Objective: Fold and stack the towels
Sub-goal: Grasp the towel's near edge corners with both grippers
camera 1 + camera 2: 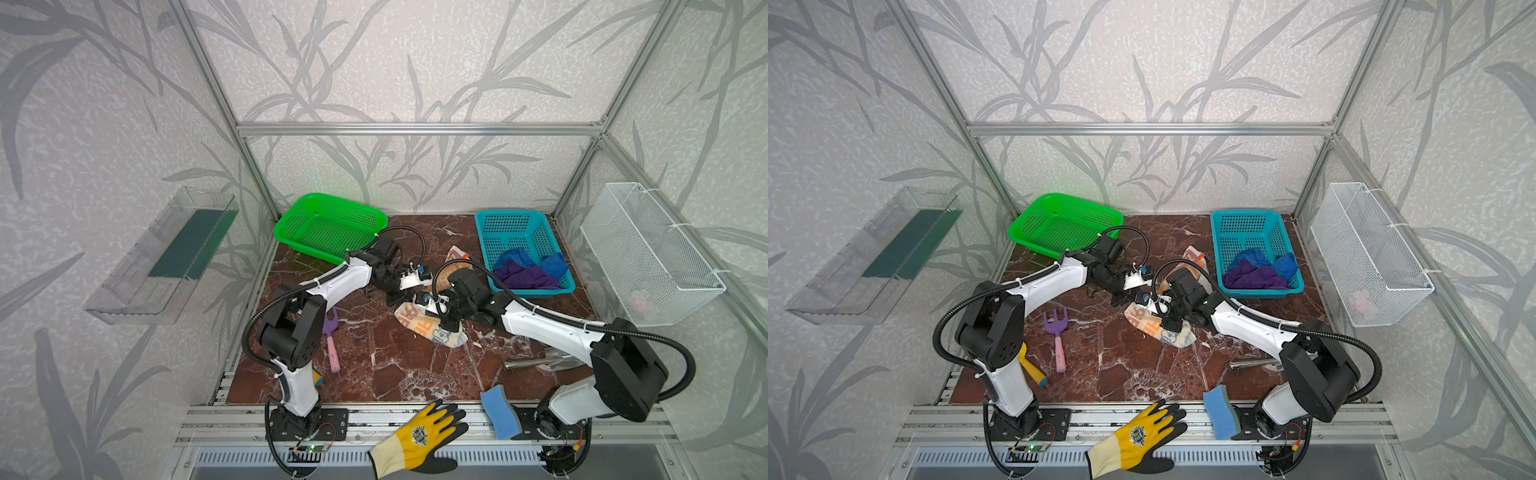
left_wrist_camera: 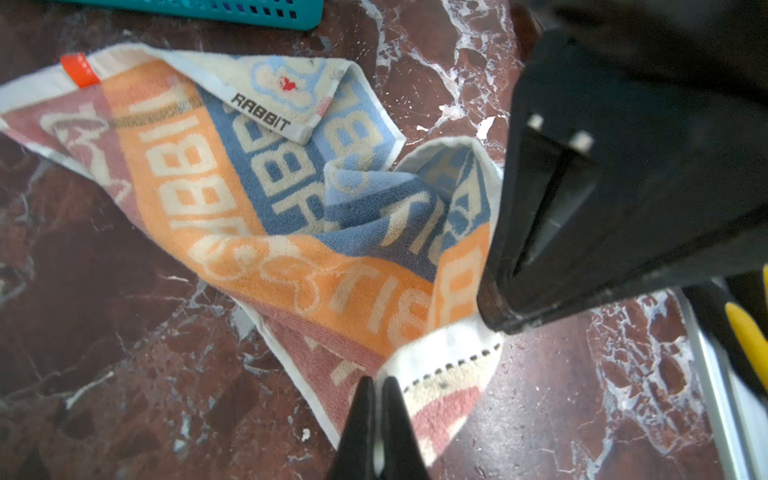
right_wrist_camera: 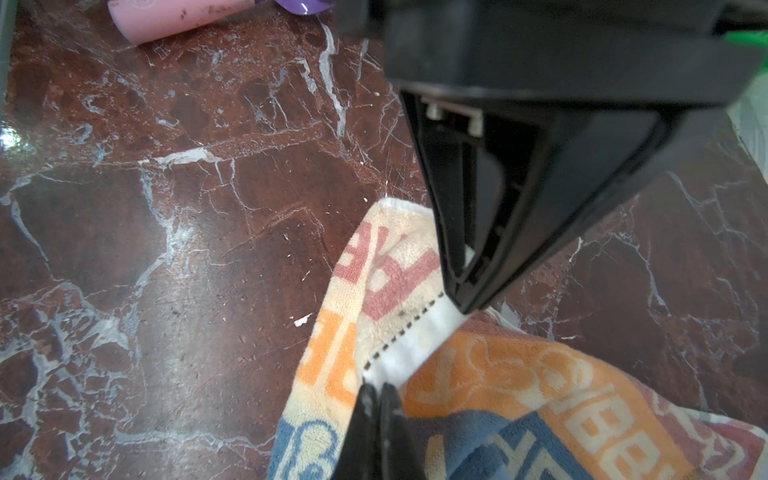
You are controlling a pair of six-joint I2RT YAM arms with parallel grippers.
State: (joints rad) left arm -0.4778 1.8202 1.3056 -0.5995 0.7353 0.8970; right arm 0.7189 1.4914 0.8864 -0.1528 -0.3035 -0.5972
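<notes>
1. Cream terry with orange and blue lettered blocks: in both top views the cream towel (image 1: 419, 328) lies rumpled on the marble table (image 1: 395, 365). It sits directly beneath the left claw (image 1: 396, 301) and the right claw (image 1: 448, 324), which meet over it almost tip to tip. Beyond the right claw, the teal basket (image 1: 523, 232) holds the purple towel (image 1: 525, 277) and the blue towel (image 1: 555, 264), bunched together and touching.
2. In the left wrist view, the left claw (image 2: 378, 384) is clenched on the towel's white stitched hem. The right claw's black tip sits on the same hem just beside it. The cloth spreads ahead of the claw, one corner folded over and reading "RABBIT".
3. In the right wrist view, the right claw (image 3: 379, 390) is pinched tight on that white hem. The left claw's tip grips it just ahead, and the hem runs straight between them. The toy rake (image 3: 174, 16) lies well beyond on the marble.
</notes>
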